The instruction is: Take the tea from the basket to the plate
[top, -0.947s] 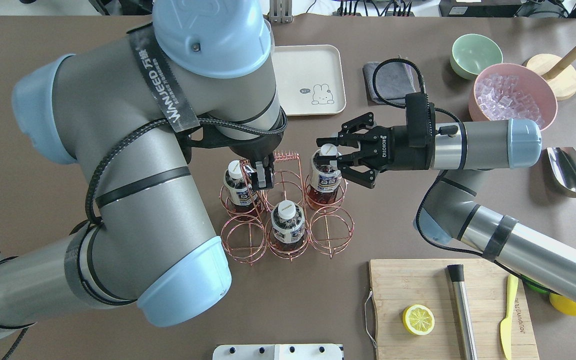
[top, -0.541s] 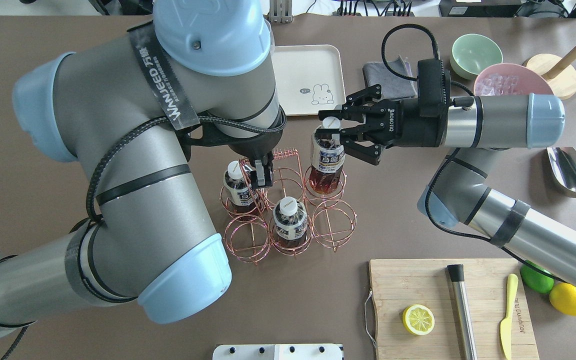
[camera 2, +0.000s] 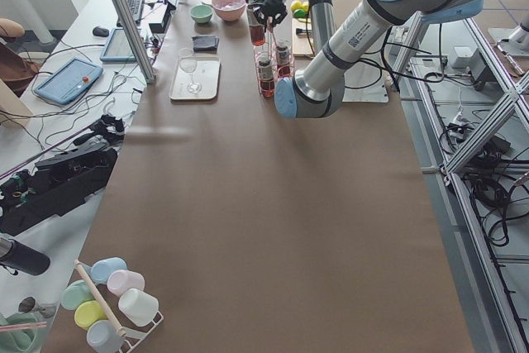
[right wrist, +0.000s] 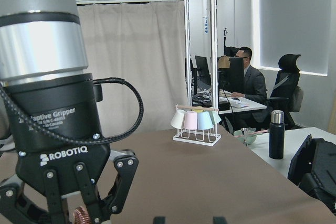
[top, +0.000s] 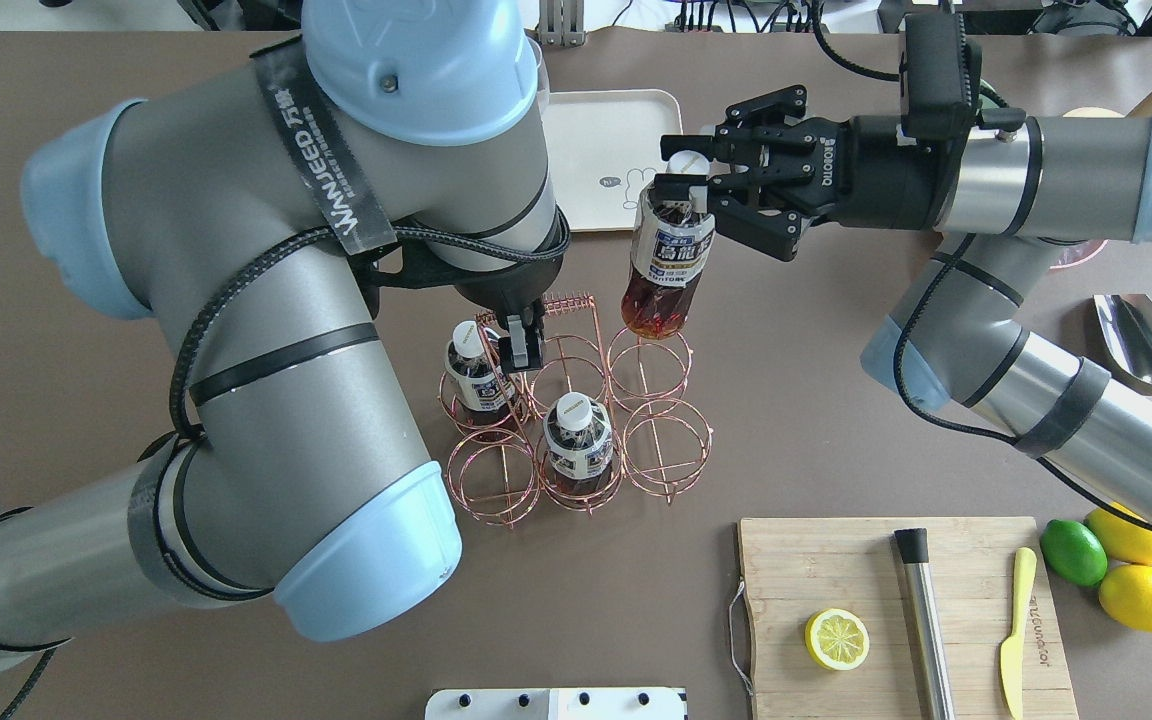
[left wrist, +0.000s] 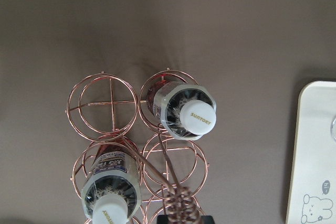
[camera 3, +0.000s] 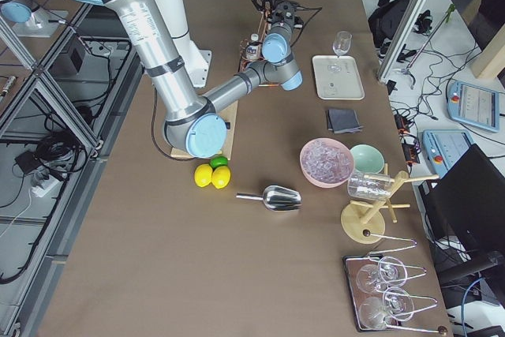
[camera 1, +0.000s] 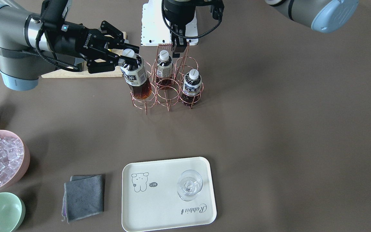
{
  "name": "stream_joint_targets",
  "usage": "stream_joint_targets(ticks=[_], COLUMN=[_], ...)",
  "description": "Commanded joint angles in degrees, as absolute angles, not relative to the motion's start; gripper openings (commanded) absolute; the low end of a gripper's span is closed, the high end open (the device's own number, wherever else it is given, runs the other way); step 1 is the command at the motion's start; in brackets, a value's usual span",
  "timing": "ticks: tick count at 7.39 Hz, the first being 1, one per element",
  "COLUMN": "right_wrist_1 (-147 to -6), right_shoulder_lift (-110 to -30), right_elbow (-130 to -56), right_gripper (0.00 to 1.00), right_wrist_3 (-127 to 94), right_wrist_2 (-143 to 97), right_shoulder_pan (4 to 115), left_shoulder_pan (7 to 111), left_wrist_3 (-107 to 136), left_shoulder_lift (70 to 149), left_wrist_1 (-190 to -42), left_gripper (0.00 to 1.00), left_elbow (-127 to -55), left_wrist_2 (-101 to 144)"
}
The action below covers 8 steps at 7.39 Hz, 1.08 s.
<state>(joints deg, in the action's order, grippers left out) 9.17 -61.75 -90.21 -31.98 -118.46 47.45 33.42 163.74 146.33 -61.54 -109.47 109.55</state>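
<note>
Brown tabletop (top: 816, 430) bears plate (camera 1: 159, 209) and copper basket (top: 666, 448); our left end effector (top: 522, 352) pinches its handle. Our right end effector (top: 684, 170) clamps the tea (top: 671, 265) at its white cap: reddish-brown, base at a corner cell's mouth, cap up, leaning rightward.

Overhead is looking down from the base side, front cam facing back steeply; both are catching basket (top: 492, 478) and plate (camera 1: 166, 206). Side cams are sitting far off at the table (camera 2: 248, 204) ends. Left wrist is looking straight down, close on the basket; right wrist is pointing level, roomward.
</note>
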Motion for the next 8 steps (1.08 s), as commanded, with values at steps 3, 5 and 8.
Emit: stream_joint_targets(ticks=[3, 5, 8], right_wrist_1=[8.8, 8.8, 8.5], right_shoulder_lift=[-60.7, -54.3, -48.5], right_elbow=[-82.4, -69.3, -56.8], right_gripper=[0.0, 0.0, 0.0], right_wrist_3=[-32.6, -32.3, -32.3], right_wrist_2=[-112.1, -104.5, -88.1], right_shoulder_pan=[54.0, 53.9, 49.5], left_shoulder_pan=[37.5, 41.1, 51.5], left_wrist_3=[163.3, 161.9, 149.7], left_shoulder_lift=[145.1, 143.7, 142.6], left_wrist_1=[-60.6, -57.8, -50.5], left_gripper=[0.0, 0.0, 0.0], left_elbow=[-111.1, -115.2, -118.7], left_wrist_2=[111.8, 112.8, 112.8])
